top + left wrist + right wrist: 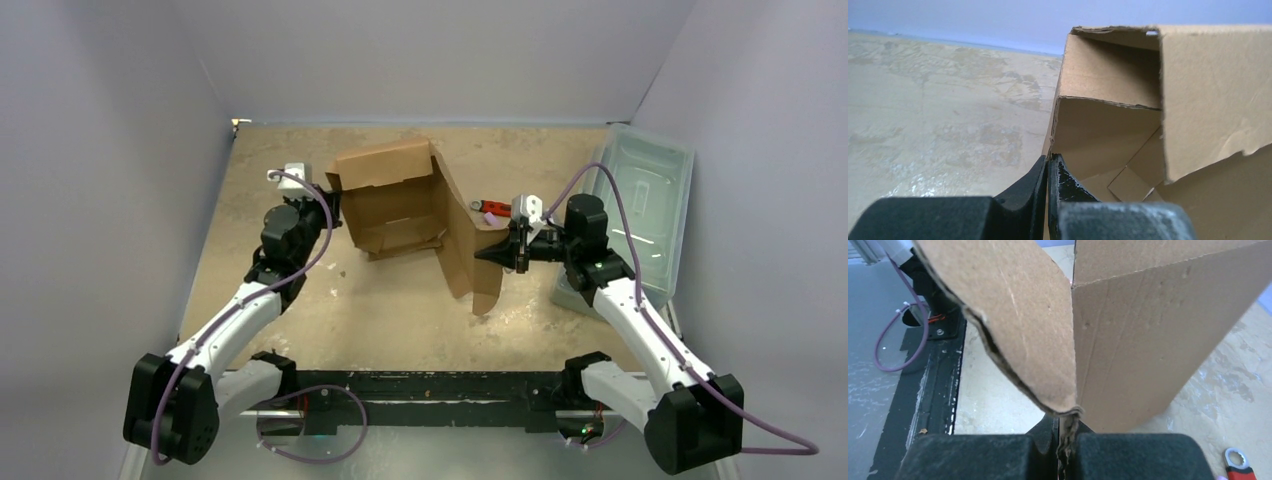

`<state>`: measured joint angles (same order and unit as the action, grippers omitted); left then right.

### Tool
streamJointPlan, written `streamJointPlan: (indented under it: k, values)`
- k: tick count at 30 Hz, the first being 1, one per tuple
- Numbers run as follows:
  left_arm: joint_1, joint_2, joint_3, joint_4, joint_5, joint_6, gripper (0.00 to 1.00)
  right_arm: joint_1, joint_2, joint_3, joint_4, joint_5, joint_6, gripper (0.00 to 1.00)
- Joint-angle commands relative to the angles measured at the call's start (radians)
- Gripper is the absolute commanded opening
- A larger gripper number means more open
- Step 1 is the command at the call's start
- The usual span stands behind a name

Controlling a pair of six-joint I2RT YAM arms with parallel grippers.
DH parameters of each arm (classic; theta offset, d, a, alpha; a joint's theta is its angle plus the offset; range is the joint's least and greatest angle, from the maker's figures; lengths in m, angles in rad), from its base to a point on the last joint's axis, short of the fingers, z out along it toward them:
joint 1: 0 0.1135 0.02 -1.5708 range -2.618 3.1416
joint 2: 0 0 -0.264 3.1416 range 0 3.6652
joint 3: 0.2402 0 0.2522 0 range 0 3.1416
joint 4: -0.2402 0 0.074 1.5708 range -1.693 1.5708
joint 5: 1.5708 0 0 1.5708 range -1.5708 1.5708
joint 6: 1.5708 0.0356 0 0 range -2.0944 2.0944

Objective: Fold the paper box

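Looking at the paper box (400, 205), we'd call it roughly halfway done. It sits between our two grippers. The tray part is already standing, with the back and side walls up and a couple of inner flaps lying on its floor.

What's left, as far as we can judge, is the big lid panel (460, 250). It stands upright on the side toward the right gripper, with its rounded tuck flap hanging loose. It has to swing over the tray and get tucked in. Nothing looks locked yet either, so we'd guess the walls could flop back if let go.

Left gripper (1048, 161): the fingers are pinched down on the thin cardboard edge of the box's wall, and the hollow tray opens up right ahead of it.

Right gripper (1066, 426): the jaws are clamped on the lower edge of the lid panel, right where the curved flap meets the crease. The panel rises straight in front of it.

Further out, a red-handled wrench (492, 208) lies on the table (330, 310) just beyond the right gripper. A translucent plastic bin (650, 190) sits out past that arm's wrist.
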<state>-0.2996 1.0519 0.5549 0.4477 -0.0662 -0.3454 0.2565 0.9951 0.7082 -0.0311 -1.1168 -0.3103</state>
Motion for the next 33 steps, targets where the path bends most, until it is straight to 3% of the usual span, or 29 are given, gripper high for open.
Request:
streamJointPlan:
  k: [1, 5, 8, 13, 20, 28, 33]
  values:
    - [-0.003, -0.024, 0.073, -0.046, -0.079, -0.067, 0.00, 0.003, -0.002, 0.031, -0.012, 0.113, -0.052, 0.00]
    - [-0.003, -0.047, 0.045, -0.018, -0.075, 0.017, 0.00, -0.016, 0.021, 0.036, 0.006, 0.329, -0.021, 0.00]
    - [-0.003, -0.077, 0.000, -0.012, -0.127, 0.065, 0.00, -0.027, 0.042, 0.049, -0.017, 0.366, -0.028, 0.00]
    - [-0.003, -0.135, -0.093, 0.035, -0.211, 0.086, 0.00, -0.027, 0.060, 0.086, -0.153, 0.092, -0.157, 0.00]
    - [-0.003, -0.233, -0.177, 0.158, -0.158, 0.165, 0.00, -0.029, 0.013, 0.104, -0.271, -0.189, -0.269, 0.00]
    - [-0.003, -0.361, -0.215, 0.249, -0.050, 0.219, 0.00, -0.125, -0.043, 0.122, -0.229, -0.223, -0.212, 0.00]
    - [-0.003, -0.376, -0.212, 0.250, -0.040, 0.144, 0.00, -0.129, -0.044, 0.081, -0.124, -0.200, -0.104, 0.00]
